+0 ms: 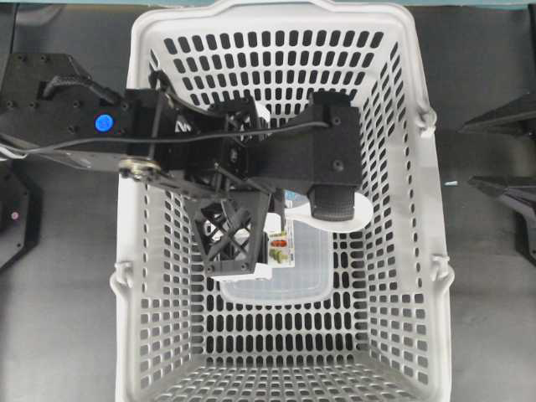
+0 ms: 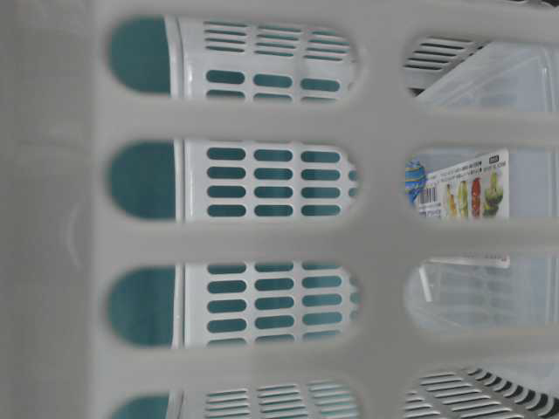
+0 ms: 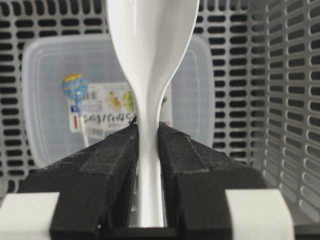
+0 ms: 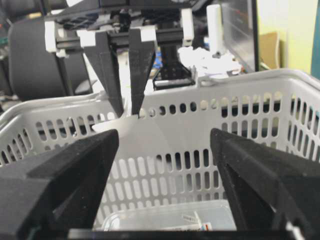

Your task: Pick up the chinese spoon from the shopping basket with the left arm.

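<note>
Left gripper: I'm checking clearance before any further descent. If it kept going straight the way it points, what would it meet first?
Probably the clear lidded container, which lies beyond the left gripper and the chinese spoon it holds; depth between them is unclear.

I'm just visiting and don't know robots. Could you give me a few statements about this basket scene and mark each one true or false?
1. The left gripper is clamped on the chinese spoon. True.
2. The spoon lies flat on the floor of the shopping basket. False: it is held up above the floor.
3. A clear lidded container with a label sits in the basket. True.
4. The right gripper is holding the container. False: its jaws are open and empty, outside the basket.
</note>
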